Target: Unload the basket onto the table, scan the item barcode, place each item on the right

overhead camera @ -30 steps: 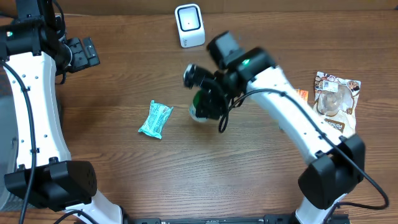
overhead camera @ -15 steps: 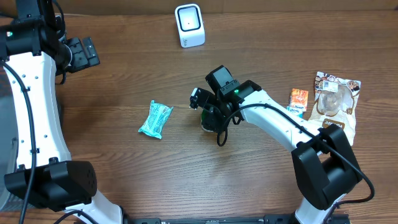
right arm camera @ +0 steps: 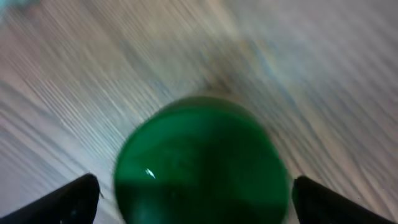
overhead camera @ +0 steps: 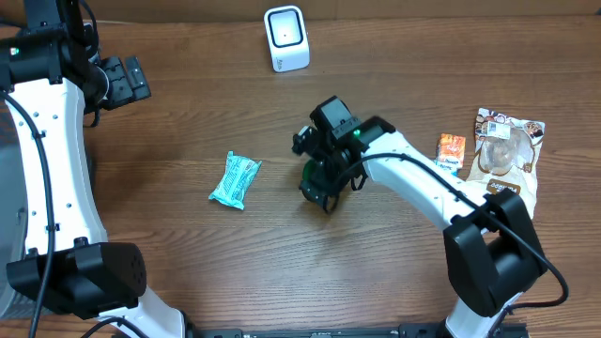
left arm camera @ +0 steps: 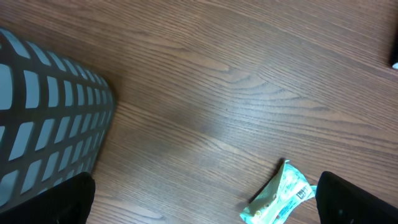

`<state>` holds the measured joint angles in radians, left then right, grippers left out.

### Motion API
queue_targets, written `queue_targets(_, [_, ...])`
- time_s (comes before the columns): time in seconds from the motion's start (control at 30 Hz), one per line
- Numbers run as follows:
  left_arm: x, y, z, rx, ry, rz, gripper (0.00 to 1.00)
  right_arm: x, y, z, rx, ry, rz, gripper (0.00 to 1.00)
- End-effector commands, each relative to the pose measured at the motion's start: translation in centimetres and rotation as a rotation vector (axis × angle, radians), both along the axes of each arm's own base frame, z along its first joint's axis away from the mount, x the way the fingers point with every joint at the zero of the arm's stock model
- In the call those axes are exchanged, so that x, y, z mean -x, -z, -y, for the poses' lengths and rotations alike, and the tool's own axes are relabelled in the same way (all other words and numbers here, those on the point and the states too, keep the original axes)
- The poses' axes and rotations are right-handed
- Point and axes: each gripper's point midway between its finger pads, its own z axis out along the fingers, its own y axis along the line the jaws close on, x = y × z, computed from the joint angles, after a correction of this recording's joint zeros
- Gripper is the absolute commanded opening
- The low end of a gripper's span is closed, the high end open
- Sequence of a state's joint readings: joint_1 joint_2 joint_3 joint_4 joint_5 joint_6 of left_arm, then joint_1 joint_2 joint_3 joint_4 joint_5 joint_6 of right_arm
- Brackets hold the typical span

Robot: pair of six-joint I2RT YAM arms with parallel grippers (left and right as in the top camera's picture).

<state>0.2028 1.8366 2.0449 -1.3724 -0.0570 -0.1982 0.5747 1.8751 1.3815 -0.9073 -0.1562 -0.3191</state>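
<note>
The green item stands near the middle of the table. The right pincer is down over it, spread wide, one finger on each side and not squeezing it. The white scanner sits by the far edge. A teal packet lies to the left of the green item. The left pincer is spread wide too, with nothing in it, over the table's left side.

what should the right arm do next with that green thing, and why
Probably close the right gripper on the green item. Its jaws have just opened around the green round item, which now sits on the table, so that item looks ready to grip.
</note>
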Motion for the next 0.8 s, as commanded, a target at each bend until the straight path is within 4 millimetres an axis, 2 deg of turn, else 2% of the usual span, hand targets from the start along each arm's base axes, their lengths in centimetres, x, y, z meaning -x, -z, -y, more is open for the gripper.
queue_targets(0.0, [0.2,-1.4,0.0,-0.021,0.019,0.033,1.0,-2.7,-4.7,-1.1,-0.098,0.297,-0.001,1.0])
queue_targets(0.07, [0.2,-1.4,0.0,-0.021,0.019,0.033,1.0,-3.0,-5.5,-1.4,-0.13,0.405,-0.025,1.0])
queue_targets(0.13, [0.2,-1.4,0.0,-0.021,0.019,0.034,0.99,-2.7,-5.7,-2.6,-0.186,0.431,-0.065,1.0])
queue_targets(0.23, [0.2,-1.4,0.0,-0.021,0.019,0.033,1.0,-2.4,-4.6,-2.9,-0.168,0.424,-0.053,1.0])
queue_targets(0.43, [0.2,-1.4,0.0,-0.021,0.019,0.033,1.0,-3.0,-1.7,-0.2,0.003,0.477,0.027,1.0])
queue_targets(0.6, [0.2,-1.4,0.0,-0.021,0.019,0.033,1.0,-2.6,0.0,-0.2,0.031,0.472,-0.01,1.0])
queue_targets(0.77, [0.2,-1.4,0.0,-0.021,0.019,0.033,1.0,-1.3,1.3,-1.1,0.034,0.388,-0.067,1.0])
